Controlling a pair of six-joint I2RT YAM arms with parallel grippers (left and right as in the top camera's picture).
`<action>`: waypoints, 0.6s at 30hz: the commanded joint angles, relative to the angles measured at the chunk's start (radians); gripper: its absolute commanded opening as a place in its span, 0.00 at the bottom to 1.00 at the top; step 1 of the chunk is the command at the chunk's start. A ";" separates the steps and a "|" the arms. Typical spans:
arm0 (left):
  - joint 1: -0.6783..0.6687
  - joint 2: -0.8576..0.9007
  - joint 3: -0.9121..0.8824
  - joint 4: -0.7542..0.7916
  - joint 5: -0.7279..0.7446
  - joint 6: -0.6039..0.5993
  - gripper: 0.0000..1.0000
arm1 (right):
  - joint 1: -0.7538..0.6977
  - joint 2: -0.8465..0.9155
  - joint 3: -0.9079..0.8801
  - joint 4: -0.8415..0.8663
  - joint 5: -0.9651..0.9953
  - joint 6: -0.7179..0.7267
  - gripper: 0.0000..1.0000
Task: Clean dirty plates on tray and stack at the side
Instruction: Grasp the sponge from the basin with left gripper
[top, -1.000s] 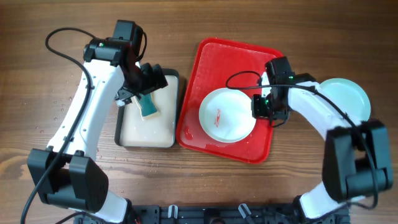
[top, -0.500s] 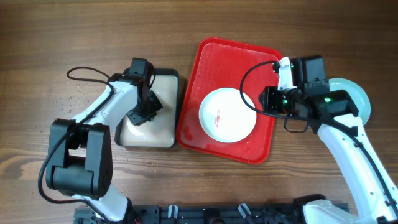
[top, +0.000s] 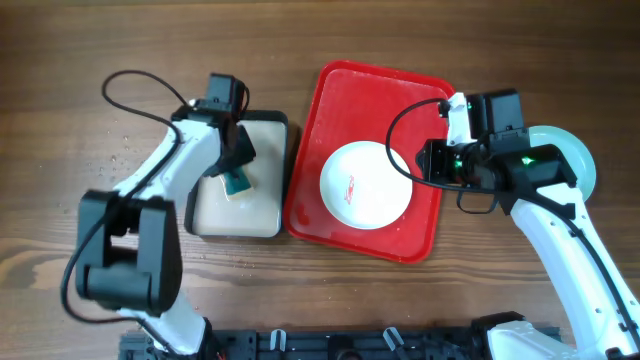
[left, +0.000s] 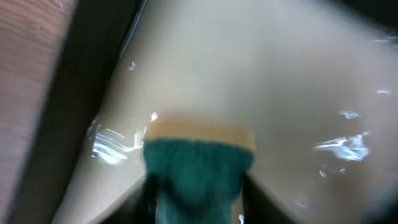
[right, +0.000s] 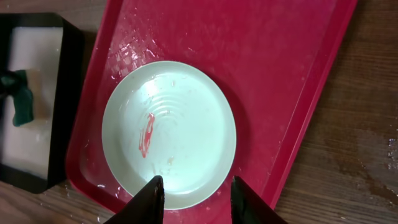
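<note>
Plate (top: 364, 185), white, stiff and glossy with a red smear, lies wet on the red plastic tray (top: 340, 90) directly below the right end effector (right: 196, 186), whose fingers stand apart and empty. It is probably light but slippery, so pinch its thin raised rim. Left end effector (left: 199, 199) is clamped on a soft green-and-yellow sponge (left: 199, 162) above the basin (right: 69, 93) of milky water.

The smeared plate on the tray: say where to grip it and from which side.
Pinch the plate at its right rim, nearest the right gripper, from that side; it lies flat on the tray, so likely only its lip offers purchase.
</note>
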 joint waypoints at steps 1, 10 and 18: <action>0.010 0.055 -0.031 0.039 -0.045 0.007 0.04 | 0.001 0.006 0.013 -0.002 0.010 -0.003 0.36; 0.008 -0.035 0.170 -0.225 0.079 0.074 0.59 | 0.001 0.006 0.013 -0.010 0.011 -0.003 0.34; 0.008 -0.016 -0.090 -0.057 0.079 -0.055 0.25 | 0.001 0.006 0.013 -0.026 0.015 -0.004 0.35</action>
